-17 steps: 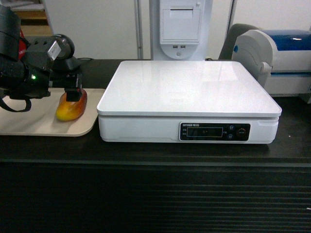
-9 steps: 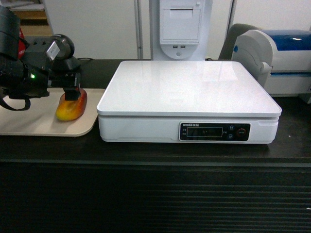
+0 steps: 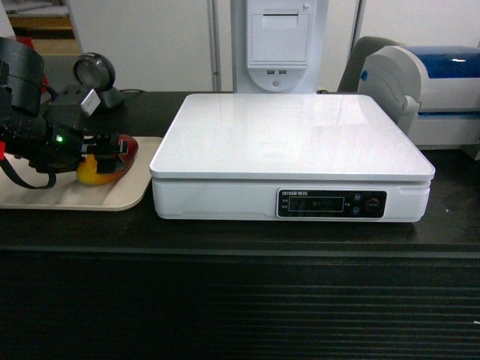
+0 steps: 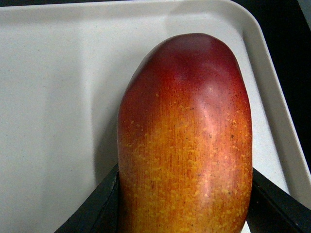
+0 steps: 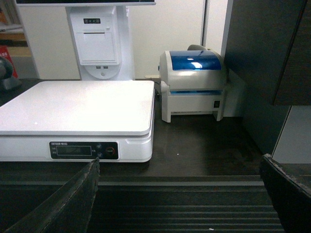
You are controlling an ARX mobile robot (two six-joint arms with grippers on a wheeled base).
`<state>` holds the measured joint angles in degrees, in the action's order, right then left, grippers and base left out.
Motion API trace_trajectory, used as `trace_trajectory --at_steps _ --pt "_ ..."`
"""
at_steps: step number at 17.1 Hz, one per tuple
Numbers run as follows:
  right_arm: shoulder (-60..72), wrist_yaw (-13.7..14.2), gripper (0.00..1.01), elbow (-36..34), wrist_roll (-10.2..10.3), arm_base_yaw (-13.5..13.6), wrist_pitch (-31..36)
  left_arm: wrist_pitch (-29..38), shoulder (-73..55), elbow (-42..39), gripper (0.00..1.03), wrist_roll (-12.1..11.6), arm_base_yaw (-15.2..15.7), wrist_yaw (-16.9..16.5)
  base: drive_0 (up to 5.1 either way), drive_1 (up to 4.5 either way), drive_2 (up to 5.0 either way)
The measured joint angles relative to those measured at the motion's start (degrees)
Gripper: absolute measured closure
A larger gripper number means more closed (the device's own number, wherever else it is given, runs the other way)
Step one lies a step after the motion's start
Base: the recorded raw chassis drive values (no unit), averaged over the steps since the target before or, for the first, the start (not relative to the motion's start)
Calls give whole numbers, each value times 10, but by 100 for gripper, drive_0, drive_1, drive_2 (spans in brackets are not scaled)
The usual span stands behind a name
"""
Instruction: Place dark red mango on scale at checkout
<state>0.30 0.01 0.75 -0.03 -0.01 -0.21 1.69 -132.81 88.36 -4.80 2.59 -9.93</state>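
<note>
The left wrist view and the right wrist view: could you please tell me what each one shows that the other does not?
Only the left wrist view shows the dark red mango between the left gripper fingers, over the beige tray. Only the right wrist view shows the scale, the white-and-blue printer, the checkout and the open right gripper. They share no object.

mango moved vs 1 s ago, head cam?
Yes. The dark red mango, gripped by the left gripper, has rotated slightly on the beige tray, its red end now pointing toward the scale.

One mango, one scale, one tray.
</note>
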Motion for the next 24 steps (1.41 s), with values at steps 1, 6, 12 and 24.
trace_trajectory --at_steps 1,6,12,24 --pt "0 0 3 0 0 0 0 1 0 0 43 0 1 -3 0 0 0" --pt "0 0 3 0 0 0 0 35 52 -59 44 -4 7 -1 0 0 0" --pt "0 0 3 0 0 0 0 40 193 -107 44 -1 -28 3 0 0 0" --pt "0 0 3 0 0 0 0 -8 183 -1 44 52 -304 46 0 0 0"
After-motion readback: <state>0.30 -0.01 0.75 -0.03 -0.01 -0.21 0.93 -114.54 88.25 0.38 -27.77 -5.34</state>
